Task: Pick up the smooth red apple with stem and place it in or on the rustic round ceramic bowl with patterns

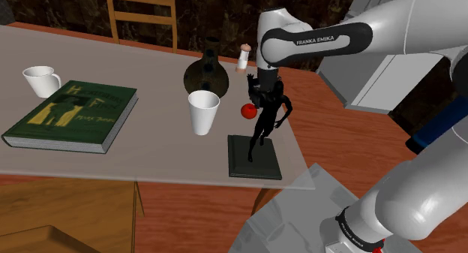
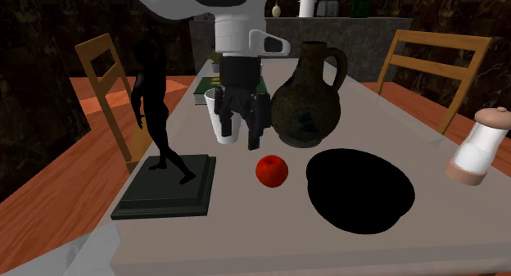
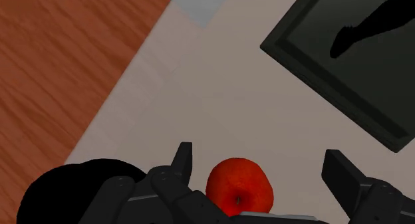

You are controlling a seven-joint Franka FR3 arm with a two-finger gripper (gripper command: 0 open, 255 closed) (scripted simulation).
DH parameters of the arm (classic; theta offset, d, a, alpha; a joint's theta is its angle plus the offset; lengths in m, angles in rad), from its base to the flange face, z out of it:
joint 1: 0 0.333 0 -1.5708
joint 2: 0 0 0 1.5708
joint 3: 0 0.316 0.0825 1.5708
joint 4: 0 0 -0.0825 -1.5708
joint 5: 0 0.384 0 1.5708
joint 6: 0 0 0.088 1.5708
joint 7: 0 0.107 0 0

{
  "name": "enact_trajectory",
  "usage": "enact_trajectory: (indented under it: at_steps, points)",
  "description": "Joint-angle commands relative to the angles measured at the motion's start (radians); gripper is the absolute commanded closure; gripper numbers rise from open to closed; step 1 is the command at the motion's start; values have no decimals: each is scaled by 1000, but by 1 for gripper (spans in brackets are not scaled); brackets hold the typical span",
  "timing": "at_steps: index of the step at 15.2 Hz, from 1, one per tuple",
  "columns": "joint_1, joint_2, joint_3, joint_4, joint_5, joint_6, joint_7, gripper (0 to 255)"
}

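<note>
While the gripper (image 3: 259,161) hangs wide open, the red apple (image 3: 239,186) lies untouched between its fingers on the table (image 2: 270,233), beside the black bowl (image 2: 360,188). You are at the approach; next, I judge, lower and close.

place: home dining room | cues: table (image 2: 246,229), wooden chair (image 2: 442,37) — jug (image 2: 307,98)
</note>
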Motion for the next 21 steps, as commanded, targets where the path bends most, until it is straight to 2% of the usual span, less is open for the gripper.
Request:
enact_trajectory:
  at_steps: [1,6,13,21]
  points:
    - [-1,94,-1,76,-21,-7,2,0]
    - [10,296,-4,255,-61,-38,12,0]
    - [0,306,-11,168,-69,60,18,0]
    - [0,305,-11,168,-69,60,18,0]
